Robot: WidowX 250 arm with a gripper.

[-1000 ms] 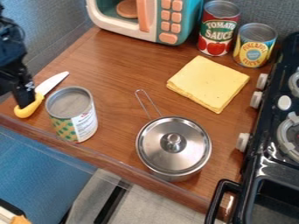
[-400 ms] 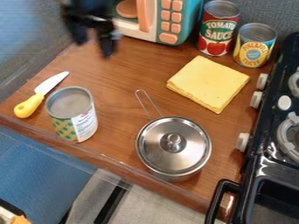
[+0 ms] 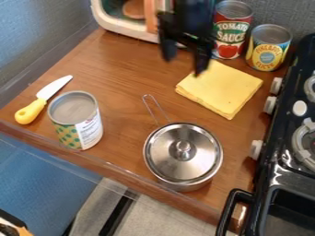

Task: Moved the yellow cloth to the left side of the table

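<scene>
Cloth [image 3: 229, 91], yellow and folded into a thick square, lies flat on the right-hand part of the wooden tabletop [image 3: 123, 69], one corner pointing back towards the cans and its near corner towards the stove side. To my eye the job calls for a pinch at the left corner or along an edge: lower the hand [image 3: 183, 66] with one finger on each side of a bit of fabric, press lightly so the layers bunch up, then close. Gripping too shallow could peel off only the top layer and let the fold open. After that I'd want a clear lift before swinging left, since the lidded saucepan [image 3: 183, 154] sits just in front, its wire handle [image 3: 155, 109] angled up beside the likely path. The wood between the knife [image 3: 43, 100] and the toy microwave [image 3: 126, 23] looks a sensible landing spot.

The hand is open and holds nothing, its two fingers apart and pointing down. It hangs by the cloth's back left corner, the right finger overlapping that corner from where I stand; I judge it to be above the fabric rather than on it. The black arm [image 3: 194, 16] comes in from the top edge, in front of the microwave and close by the red-labelled can [image 3: 231, 27], so a slight shift towards the cloth seems due before going down.
</scene>
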